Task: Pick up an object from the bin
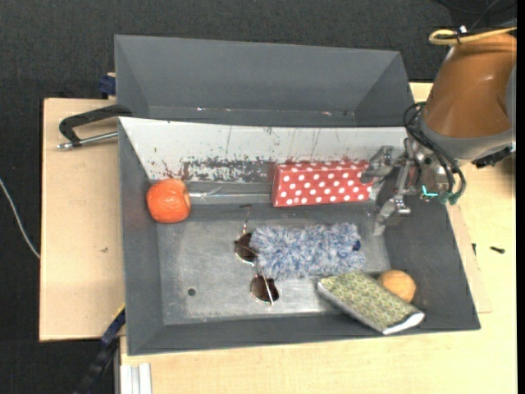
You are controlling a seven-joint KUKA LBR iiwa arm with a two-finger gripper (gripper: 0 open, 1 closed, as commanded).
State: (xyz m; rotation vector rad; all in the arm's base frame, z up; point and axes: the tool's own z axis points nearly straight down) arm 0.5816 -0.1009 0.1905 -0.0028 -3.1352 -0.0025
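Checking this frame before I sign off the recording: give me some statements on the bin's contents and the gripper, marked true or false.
1. An orange fruit lies at the left of the bin. True.
2. The red box with white dots lies in the near right corner. False: it lies along the back wall.
3. The gripper is above the sunglasses. False: it is by the red box's right end.
4. A green patterned pad lies beside a small yellowish ball. True.
5. The blue-white fluffy duster covers the orange fruit. False: they lie apart.
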